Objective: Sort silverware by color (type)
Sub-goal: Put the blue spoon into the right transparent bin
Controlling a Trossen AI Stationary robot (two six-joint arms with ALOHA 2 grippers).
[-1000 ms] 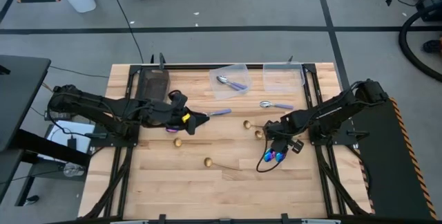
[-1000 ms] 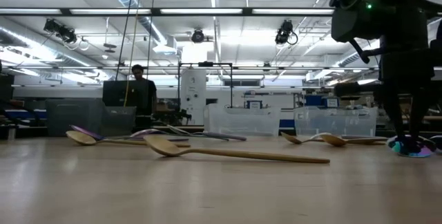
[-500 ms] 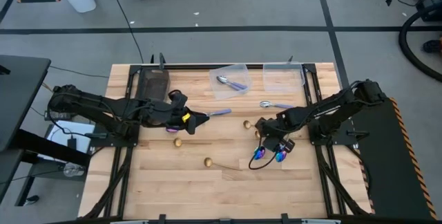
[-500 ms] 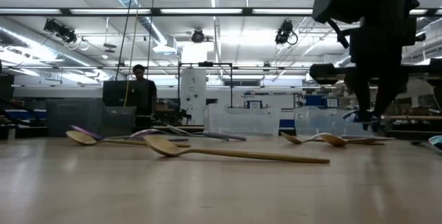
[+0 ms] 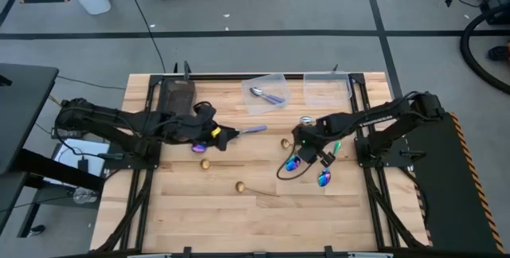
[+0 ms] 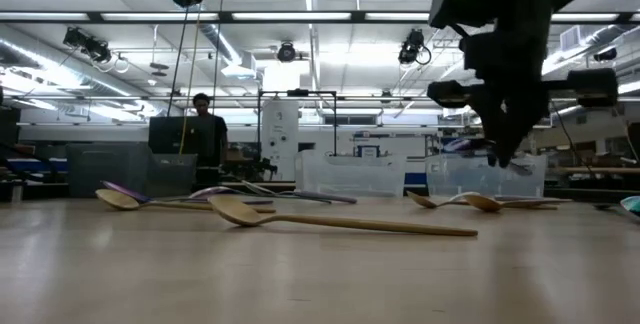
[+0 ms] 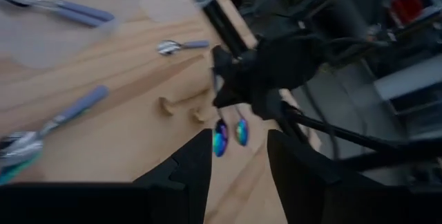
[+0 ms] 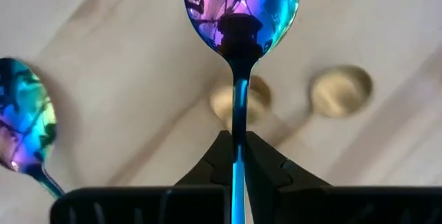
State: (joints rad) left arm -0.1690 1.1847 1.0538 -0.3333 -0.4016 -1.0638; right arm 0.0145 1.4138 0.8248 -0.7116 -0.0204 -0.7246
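Note:
My right gripper [image 5: 303,151] hangs over the table's middle right, shut on an iridescent rainbow spoon [image 8: 240,3]. A second rainbow spoon [image 5: 324,178] lies flat on the table close by. My left gripper [image 5: 231,134] hovers open at the middle left with nothing between its fingers [image 7: 195,165]. Just beyond it lies a silver spoon with a blue handle [image 5: 255,129]. Gold spoons lie on the wood: one [image 5: 205,163], another [image 5: 239,185] and a third [image 5: 284,142]. Another silver spoon [image 5: 307,120] lies farther back. My right gripper pinches the rainbow spoon's thin handle [image 8: 239,148] between its two fingertips. The fingers come steeply from above and cross the handle, with the spoon about level and its bowl [image 8: 242,6] out to one side. The spoon is lifted clear of the table.
Two clear plastic containers stand at the far edge: one [image 5: 265,95] holds two silver spoons with blue handles, and the other [image 5: 327,89] stands to its right. A dark tray [image 5: 179,95] sits at the far left. A person [image 6: 205,129] stands in the room beyond.
My right gripper has risen and gone toward the table's left and far side, staying shut on one rainbow spoon. That spoon has come up clear off the wood. The other rainbow spoon has stayed where it lay.

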